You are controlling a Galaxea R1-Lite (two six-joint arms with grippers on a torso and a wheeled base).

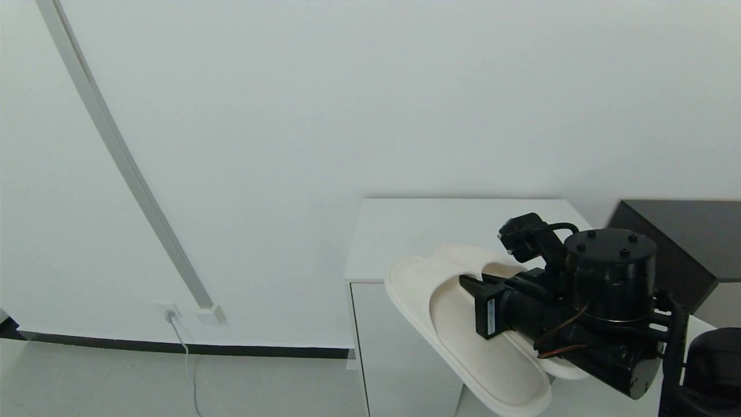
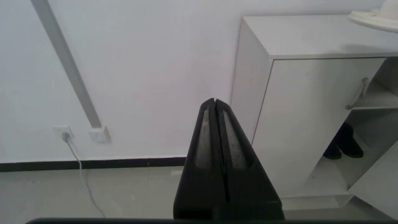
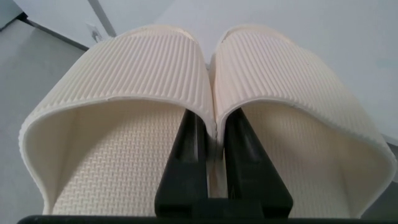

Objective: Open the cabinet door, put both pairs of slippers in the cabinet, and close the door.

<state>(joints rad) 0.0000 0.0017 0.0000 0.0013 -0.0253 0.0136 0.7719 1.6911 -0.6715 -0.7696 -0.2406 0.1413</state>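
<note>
A pair of cream slippers (image 1: 463, 324) hangs tilted in front of the white cabinet (image 1: 440, 226), level with its top front edge. My right gripper (image 1: 470, 285) is shut on them. In the right wrist view its fingers (image 3: 193, 140) sit under the two straps and pinch the inner walls of the slippers (image 3: 155, 74) together. My left gripper (image 2: 214, 106) is shut with nothing in it, out to the left of the cabinet (image 2: 311, 112). The cabinet's right compartment stands open, showing a shelf (image 2: 376, 102). A cream slipper edge (image 2: 379, 18) shows above the cabinet top.
Dark shoes (image 2: 345, 144) stand on the open compartment's lower level. A dark piece of furniture (image 1: 683, 231) stands right of the cabinet. On the wall to the left are a slanted grey strip (image 1: 116, 145) and a socket with a cable (image 1: 168, 314) above bare floor.
</note>
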